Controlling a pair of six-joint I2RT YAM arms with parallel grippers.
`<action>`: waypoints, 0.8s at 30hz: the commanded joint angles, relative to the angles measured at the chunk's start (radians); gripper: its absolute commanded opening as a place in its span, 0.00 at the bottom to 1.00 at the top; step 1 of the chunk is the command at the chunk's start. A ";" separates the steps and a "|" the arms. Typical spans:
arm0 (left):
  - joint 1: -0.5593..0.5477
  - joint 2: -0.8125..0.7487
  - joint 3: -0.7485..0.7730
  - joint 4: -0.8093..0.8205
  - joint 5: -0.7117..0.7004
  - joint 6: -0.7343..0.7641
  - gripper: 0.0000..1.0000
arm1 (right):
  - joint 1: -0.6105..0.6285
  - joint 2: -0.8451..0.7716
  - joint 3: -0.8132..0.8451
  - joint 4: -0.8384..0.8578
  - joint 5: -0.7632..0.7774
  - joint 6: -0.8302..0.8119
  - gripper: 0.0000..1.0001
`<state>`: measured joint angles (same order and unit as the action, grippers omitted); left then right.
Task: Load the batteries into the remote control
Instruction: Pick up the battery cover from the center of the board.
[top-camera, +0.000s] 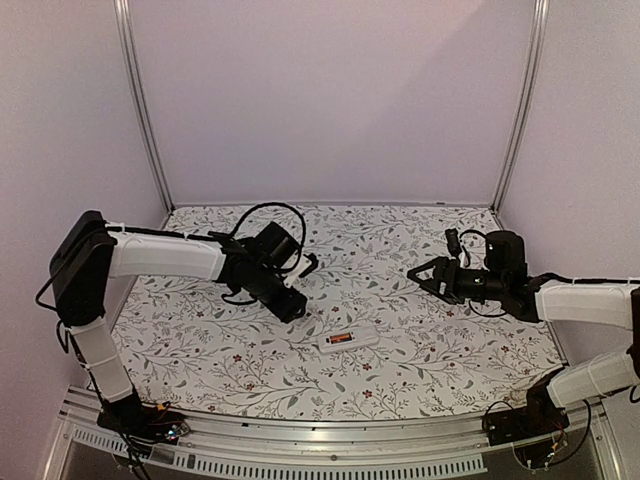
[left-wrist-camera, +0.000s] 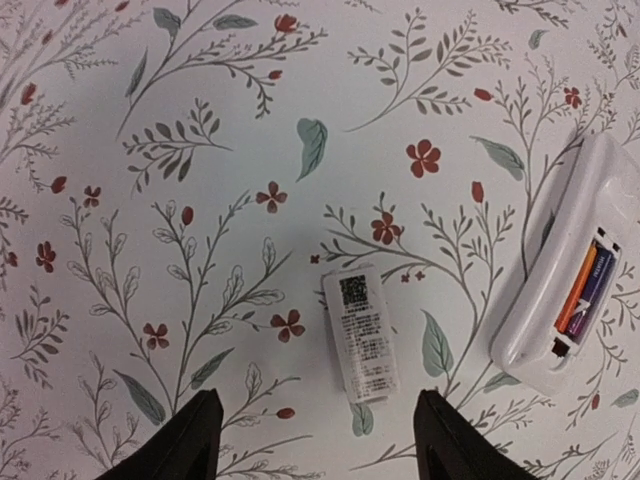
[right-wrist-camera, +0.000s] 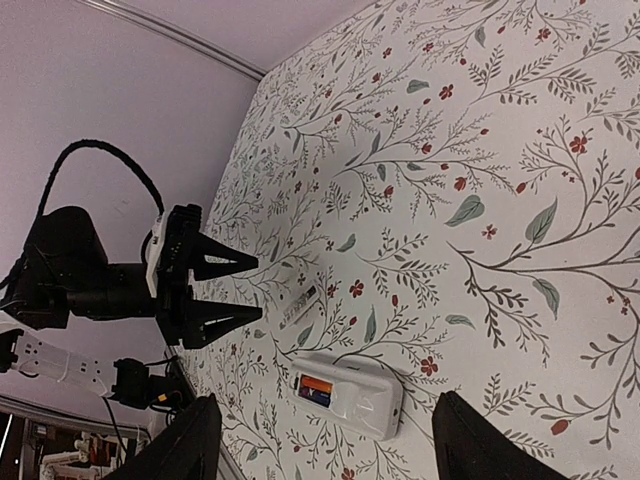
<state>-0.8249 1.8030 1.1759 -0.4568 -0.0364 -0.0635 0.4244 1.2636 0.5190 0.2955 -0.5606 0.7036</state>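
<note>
White plastic remote control lies back-up on the floral cloth, near the front middle of the table, with its compartment uncovered. Both batteries sit side by side inside it, one orange-red, one dark. Whether they are pressed fully home I cannot tell. Just left of the remote in the left wrist view, and apart from it, lies a small white labelled panel, which I judge to be the battery cover.

Finding: loading appears nearly complete, and the step in hand is most likely the cover. To do it well I should bring my left gripper down square over the panel, fingers astride its narrow width rather than its length. I should close gently, since it is thin, lies flat on the cloth and may skid, then slide it onto the remote along the compartment's long axis. The remote is light and unrestrained, so my right gripper ought to brace it.

Pose: my left arm reaches out low across the table, wrist pitched downward, jaws spread and empty, hovering above the panel. My right arm extends inward from the right, gripper raised off the cloth and well apart from the remote, jaws likewise parted and holding nothing.
</note>
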 joint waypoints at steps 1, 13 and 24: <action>-0.017 0.024 -0.020 0.048 -0.006 -0.091 0.66 | -0.003 0.015 0.026 -0.010 -0.013 -0.016 0.73; -0.055 0.112 -0.002 0.062 -0.041 -0.134 0.62 | -0.003 0.023 0.033 -0.009 -0.018 -0.016 0.73; -0.065 0.146 0.010 0.039 -0.037 -0.121 0.43 | -0.004 0.030 0.036 -0.009 -0.017 -0.019 0.73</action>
<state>-0.8722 1.9247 1.1671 -0.4095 -0.0719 -0.1902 0.4244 1.2804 0.5320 0.2932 -0.5644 0.6968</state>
